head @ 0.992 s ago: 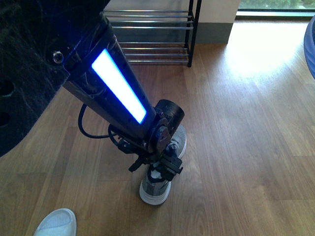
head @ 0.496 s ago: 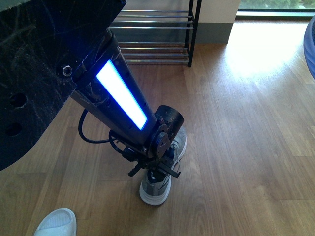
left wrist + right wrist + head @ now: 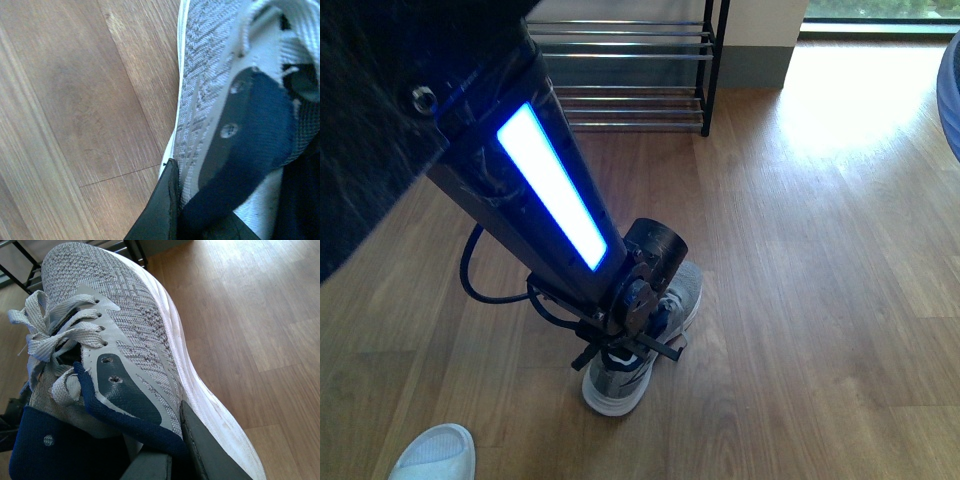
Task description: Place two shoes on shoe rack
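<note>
One grey knit shoe with a white sole lies on the wood floor in the front view, toe away from the camera. My left gripper is shut on its collar. The left wrist view shows this shoe close up, with a black finger pressed against its side by the navy lining. The right wrist view shows the same shoe, one finger against the sole side. The shoe rack stands at the far wall, its chrome bars bare, and also shows behind the shoe in the right wrist view.
A white slipper lies at the bottom left of the front view. A blue object cuts in at the right edge. My left arm with its lit blue strip hides much of the left floor. Sunlit wood floor stretches to the right.
My left arm has shifted a little left and nearer the camera, and the shoe in its grip has slid left with it, its heel now pointing more to the lower left.
</note>
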Controlling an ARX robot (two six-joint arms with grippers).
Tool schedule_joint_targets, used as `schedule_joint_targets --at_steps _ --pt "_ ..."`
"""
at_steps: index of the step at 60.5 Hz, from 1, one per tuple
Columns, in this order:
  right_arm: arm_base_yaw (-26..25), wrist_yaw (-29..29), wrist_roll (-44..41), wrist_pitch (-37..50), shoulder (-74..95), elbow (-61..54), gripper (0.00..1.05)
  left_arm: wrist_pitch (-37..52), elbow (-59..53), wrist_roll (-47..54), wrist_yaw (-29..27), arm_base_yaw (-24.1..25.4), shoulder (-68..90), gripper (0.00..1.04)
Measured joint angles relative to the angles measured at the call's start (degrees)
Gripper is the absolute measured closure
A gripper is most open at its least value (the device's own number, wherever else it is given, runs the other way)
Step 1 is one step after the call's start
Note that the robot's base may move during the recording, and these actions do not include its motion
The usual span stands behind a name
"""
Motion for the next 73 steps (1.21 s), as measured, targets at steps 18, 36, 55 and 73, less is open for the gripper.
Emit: schedule_joint_targets --at_steps 18,36,55,73 --pt "0.0 0.0 0.0 0.0 0.0 0.0 1.03 11.15 -17.94 -7.02 -1.99 1.6 -19.15 1.03" --pt "0.0 -0.02 0.02 0.0 0.0 0.0 1.03 18.01 -41.66 -13.05 -5.79 4.55 -49.31 1.03" --pt "0.0 0.0 0.0 0.0 0.0 0.0 1.03 12.35 -59.14 -12.2 -8.68 6.93 -79.8 1.03" --pt "0.0 -0.02 0.02 0.0 0.0 0.0 1.03 2.45 -65.88 -10.38 -14.78 5.29 -101.98 1.03"
